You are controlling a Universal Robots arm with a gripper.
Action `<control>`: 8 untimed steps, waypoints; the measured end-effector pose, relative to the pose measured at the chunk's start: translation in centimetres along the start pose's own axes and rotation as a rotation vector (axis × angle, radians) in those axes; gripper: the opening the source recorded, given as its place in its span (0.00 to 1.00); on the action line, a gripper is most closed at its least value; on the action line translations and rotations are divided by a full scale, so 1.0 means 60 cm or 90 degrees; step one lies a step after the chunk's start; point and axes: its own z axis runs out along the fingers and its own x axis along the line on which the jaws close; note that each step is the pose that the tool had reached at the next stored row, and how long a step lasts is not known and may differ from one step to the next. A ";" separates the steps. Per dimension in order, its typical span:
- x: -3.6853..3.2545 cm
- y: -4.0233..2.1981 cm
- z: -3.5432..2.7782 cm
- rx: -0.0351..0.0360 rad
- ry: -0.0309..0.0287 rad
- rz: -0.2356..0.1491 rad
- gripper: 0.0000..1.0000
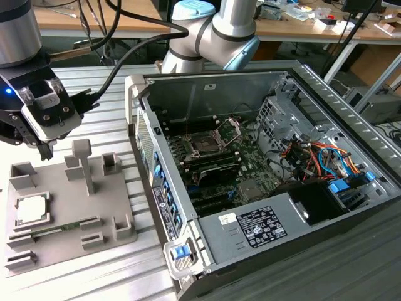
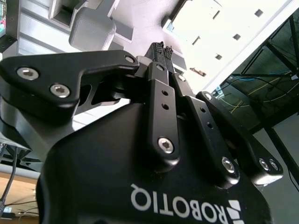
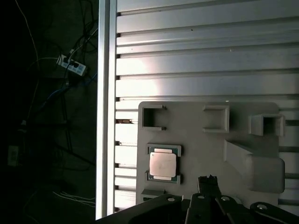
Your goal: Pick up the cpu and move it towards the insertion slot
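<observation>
Now hovering over the far left part of the grey tray point(image 1: 119, 210) on the slatted table point(image 1: 94, 84), the arm's claw point(image 1: 47, 150) is closed. The second wrist view shows its fingertips point(image 2: 159, 46) pressed together with nothing between them. The cpu point(image 1: 31, 210) lies flat, silver top up, in its shallow pocket toward the exterior view's left of the tray. In the first wrist view the chip point(image 3: 163, 164) sits near the claw's tips but clearly to one side of them, untouched. The insertion slot point(image 1: 203, 148) is well apart, on the green board inside the open computer case point(image 1: 207, 94) at the exterior view's right, and its metal plate point(image 1: 230, 128) appears raised. By these pictures the pick has not begun. Doing it well looks to call for spreading the fingers wider than the chip and centring the claw squarely over it. The claw should then come straight down onto two opposite edges, clear of the pocket's raised lips, and grip lightly so the chip lifts level.
</observation>
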 end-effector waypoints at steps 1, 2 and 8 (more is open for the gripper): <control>0.000 0.000 0.001 0.0000 0.0000 0.000 0.11; 0.000 0.000 0.001 0.0000 0.0000 0.000 0.11; 0.000 0.000 0.007 0.0000 0.0000 0.000 0.11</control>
